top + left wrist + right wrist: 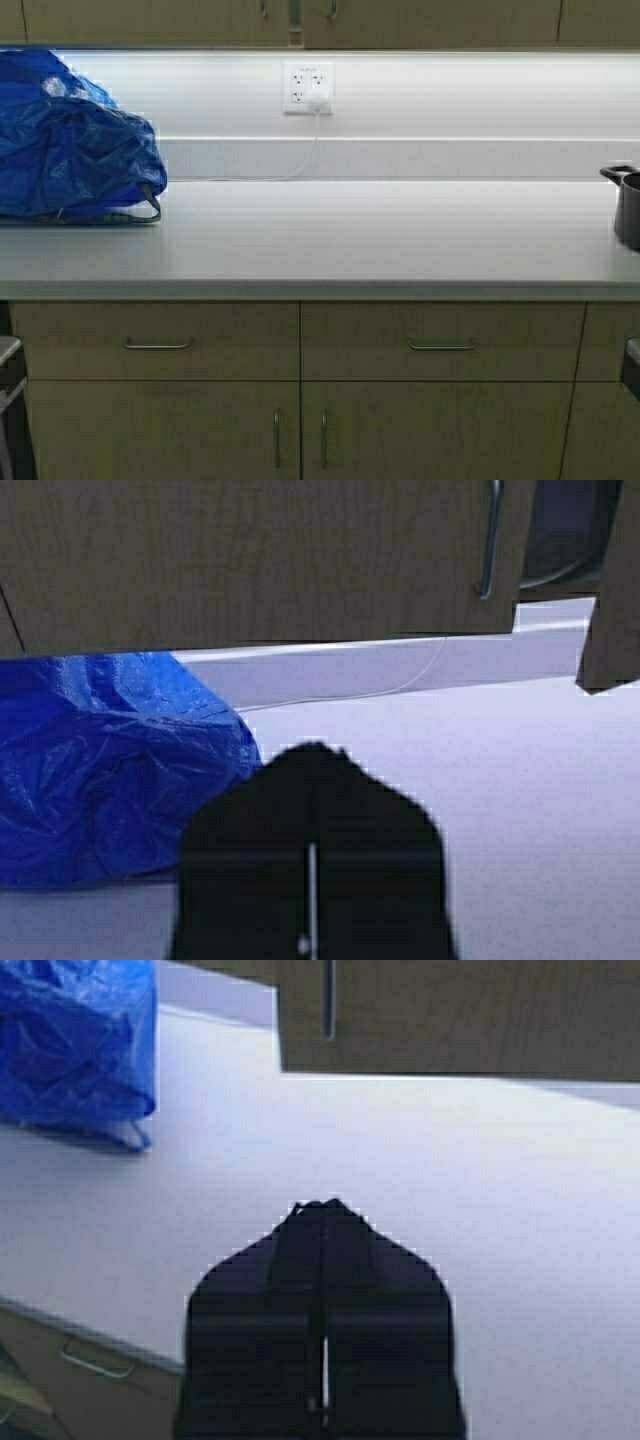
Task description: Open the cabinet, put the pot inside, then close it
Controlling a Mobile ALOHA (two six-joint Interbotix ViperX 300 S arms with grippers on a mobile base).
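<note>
**Both grippers pinched shut, pot far from bag, door work ahead**

Left gripper (312,755): fingers pressed together, nothing between, high over counter (350,235) just right of blue bag (70,150). Right gripper (322,1210): same, closed and empty, further right of bag. Only a bit of each arm visible in high view.

Pot (630,205): on counter, well right of bag, cut off by frame edge, one loop handle showing. Cabinet (250,560): on wall above bag and beyond to its right. In left wrist view, a dark gap right of slim handle (490,540), w/ next door panel hanging nearer, so prob. ajar. Curved shape in gap (560,560): cannot tell what.

Risks, as judged:
- Closed fingers can't hook a thin handle; must open first, else glancing contact and slip.
- Ajar door may swing into the other arm if pulled w/o clearance.
- Wide pot needs both doors fully back; half-open door means rim strike and tilt.
- Pot barely in view, so base prob. needs shifting away from bag; poor alignment gives an off-centre grab on loop handles.
- Bag bulk close to left arm: snag possible during swing.
- Cable (300,170) from outlet (307,88), right of bag along wall: catch hazard if reaching deep.
</note>
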